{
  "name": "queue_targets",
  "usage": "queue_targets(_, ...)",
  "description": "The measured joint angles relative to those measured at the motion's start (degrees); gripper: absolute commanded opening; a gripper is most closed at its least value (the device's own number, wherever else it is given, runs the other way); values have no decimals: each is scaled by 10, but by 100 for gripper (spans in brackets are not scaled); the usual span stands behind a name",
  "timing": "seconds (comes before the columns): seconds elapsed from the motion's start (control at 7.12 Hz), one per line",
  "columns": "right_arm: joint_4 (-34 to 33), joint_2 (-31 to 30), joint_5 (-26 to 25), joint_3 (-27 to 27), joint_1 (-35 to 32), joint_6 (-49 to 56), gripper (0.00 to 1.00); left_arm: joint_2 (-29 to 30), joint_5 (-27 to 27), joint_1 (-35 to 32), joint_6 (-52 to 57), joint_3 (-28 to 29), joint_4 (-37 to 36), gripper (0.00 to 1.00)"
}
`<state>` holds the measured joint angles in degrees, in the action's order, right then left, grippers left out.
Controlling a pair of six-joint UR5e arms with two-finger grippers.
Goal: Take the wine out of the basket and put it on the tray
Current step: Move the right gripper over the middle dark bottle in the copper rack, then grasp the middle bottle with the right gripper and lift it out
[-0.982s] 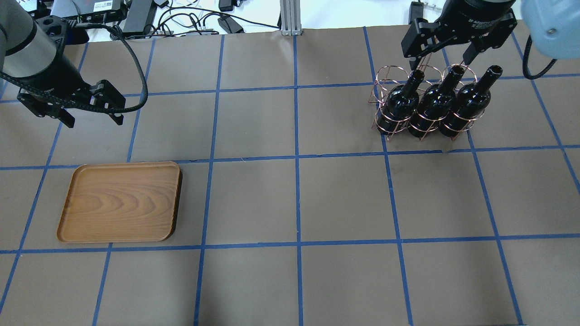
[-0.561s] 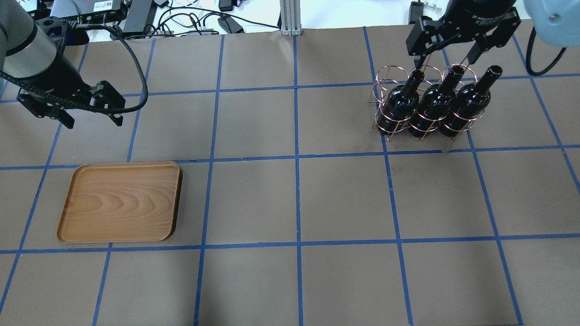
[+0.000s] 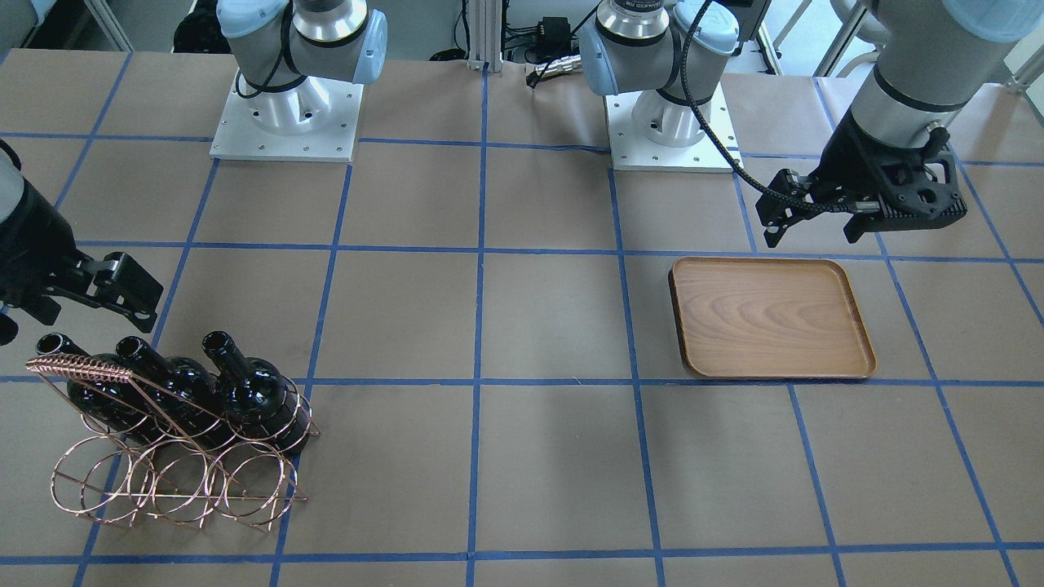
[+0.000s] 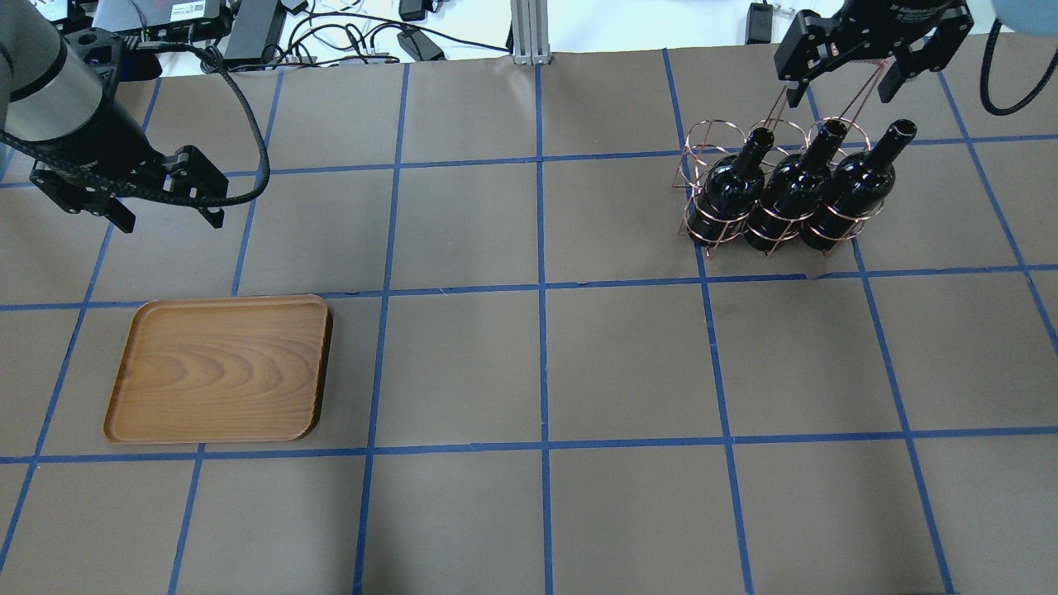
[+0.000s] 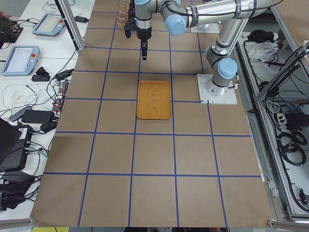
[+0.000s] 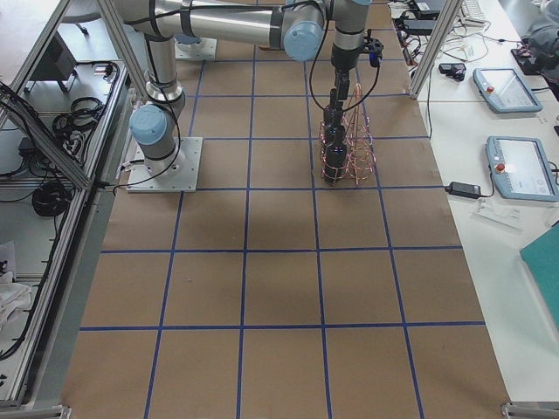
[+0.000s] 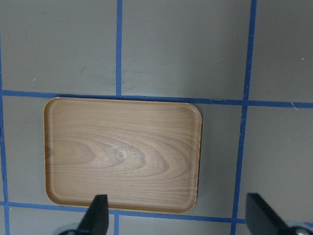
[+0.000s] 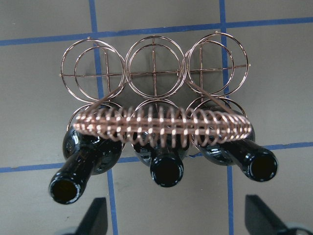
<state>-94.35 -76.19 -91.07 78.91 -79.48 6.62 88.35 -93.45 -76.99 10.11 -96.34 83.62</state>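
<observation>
Three black wine bottles [image 4: 792,190] stand side by side in the copper wire basket [image 4: 702,145] at the right back of the table. The wine [image 8: 167,171] shows in the right wrist view as three open mouths below the coiled handle [image 8: 161,128]. My right gripper [image 4: 843,92] hangs open above and behind the bottle necks, holding nothing. The wooden tray [image 4: 219,368] lies bare at the left front. Open and holding nothing, my left gripper [image 4: 169,219] hovers behind the tray [image 7: 122,154]. The basket [image 3: 171,456] and tray [image 3: 771,318] also show from the front.
Brown paper with a blue tape grid [image 4: 541,285] covers the table. Both arm bases [image 3: 285,114] stand at the robot's side. Cables and devices [image 4: 248,33] lie beyond the table's far edge. The basket's back row of loops [image 8: 154,68] holds nothing.
My right gripper has come down a little and moved to the right, staying open. The left arm, tray, basket and bottles have not moved.
</observation>
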Motion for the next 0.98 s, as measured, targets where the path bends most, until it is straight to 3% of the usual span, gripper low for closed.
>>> queue_targets(0.56,-20,46,1,9,-1,11,82,0,0,0,1,0,0,100)
queue_targets(0.7,-20,53,1,11,-3,12,73,0,0,0,1,0,0,100)
queue_targets(0.84,-19,57,2,12,-4,13,53,0,0,0,1,0,0,100)
queue_targets(0.98,-16,59,2,13,-4,12,46,0,0,0,1,0,0,100)
